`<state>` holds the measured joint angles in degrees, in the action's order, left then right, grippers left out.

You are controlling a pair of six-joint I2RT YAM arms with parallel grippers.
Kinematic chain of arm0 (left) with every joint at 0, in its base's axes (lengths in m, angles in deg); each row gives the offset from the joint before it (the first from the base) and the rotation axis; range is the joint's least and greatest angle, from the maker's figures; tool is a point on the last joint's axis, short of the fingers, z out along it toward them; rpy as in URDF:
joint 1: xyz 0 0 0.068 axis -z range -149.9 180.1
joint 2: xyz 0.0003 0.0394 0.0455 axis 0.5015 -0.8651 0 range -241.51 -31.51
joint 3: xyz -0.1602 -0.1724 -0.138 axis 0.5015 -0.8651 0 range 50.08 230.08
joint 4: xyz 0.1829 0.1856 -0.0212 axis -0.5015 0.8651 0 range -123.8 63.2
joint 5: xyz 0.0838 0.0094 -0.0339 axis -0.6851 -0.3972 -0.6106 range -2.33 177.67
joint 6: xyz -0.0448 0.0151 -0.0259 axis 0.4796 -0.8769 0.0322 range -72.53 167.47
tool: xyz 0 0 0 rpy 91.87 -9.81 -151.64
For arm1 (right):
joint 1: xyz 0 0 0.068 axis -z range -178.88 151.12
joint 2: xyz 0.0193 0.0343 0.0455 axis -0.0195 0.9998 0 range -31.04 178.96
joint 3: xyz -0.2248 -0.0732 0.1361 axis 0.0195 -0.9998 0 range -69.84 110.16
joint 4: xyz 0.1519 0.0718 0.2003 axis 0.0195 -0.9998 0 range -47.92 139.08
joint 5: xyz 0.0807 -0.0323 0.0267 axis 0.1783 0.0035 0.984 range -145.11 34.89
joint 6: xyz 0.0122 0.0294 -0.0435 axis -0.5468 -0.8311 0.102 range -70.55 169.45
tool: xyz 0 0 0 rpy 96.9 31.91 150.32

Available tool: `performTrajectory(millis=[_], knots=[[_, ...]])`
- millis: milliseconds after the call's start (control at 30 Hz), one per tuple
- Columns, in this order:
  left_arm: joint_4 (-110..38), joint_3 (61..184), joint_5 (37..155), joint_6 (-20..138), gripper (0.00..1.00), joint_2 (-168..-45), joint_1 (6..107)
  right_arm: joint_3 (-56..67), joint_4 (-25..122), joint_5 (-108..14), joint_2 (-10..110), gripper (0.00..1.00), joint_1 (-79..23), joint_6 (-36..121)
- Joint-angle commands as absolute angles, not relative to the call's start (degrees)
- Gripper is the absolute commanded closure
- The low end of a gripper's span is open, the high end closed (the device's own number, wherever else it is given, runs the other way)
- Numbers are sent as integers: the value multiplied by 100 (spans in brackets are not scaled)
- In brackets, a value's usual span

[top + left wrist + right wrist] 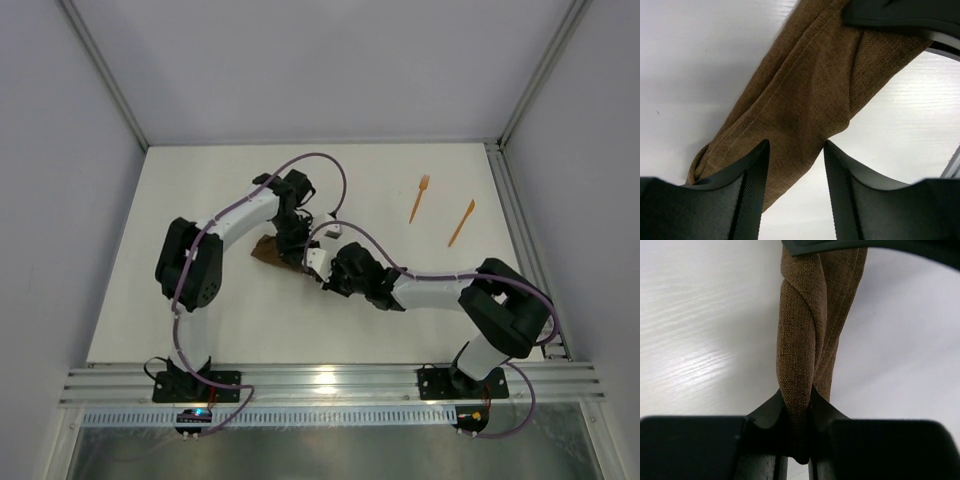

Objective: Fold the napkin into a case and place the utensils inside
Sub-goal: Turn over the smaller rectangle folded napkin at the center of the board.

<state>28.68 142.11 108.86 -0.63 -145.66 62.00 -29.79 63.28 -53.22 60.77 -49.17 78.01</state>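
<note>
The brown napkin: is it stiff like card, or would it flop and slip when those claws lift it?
Probably floppy: the napkin twists into soft rolls where the right gripper pinches it. Its coarse weave likely grips rather than slips. Pushed, it would probably bunch up on the smooth table instead of sliding whole.

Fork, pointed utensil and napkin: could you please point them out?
fork (418, 200), top external view, mid-handle.
pointed utensil (461, 223), top external view, mid-length.
napkin (805, 100), left wrist view, middle of the bunched cloth.
</note>
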Motion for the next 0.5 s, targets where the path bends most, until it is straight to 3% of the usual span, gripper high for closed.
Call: performTrajectory(millis=[0,167,233,333,467], knots=[[2913,14307,11289,0,49,-14164,6008,-2906,6130,-4608,5852,97,-4758,6864],[3229,14361,11325,-219,45,-13989,5823,-2985,6253,-4000,5888,97,-4302,6115],[3204,14124,11263,-481,32,-13734,5814,-3082,6419,-3659,5853,97,-4152,5852],[2984,13701,11105,-624,30,-13374,5814,-3345,6981,-3053,5747,97,-3818,5335],[2843,14078,11131,-230,28,-13355,5665,-3346,7290,-2454,5896,97,-3387,4492]])
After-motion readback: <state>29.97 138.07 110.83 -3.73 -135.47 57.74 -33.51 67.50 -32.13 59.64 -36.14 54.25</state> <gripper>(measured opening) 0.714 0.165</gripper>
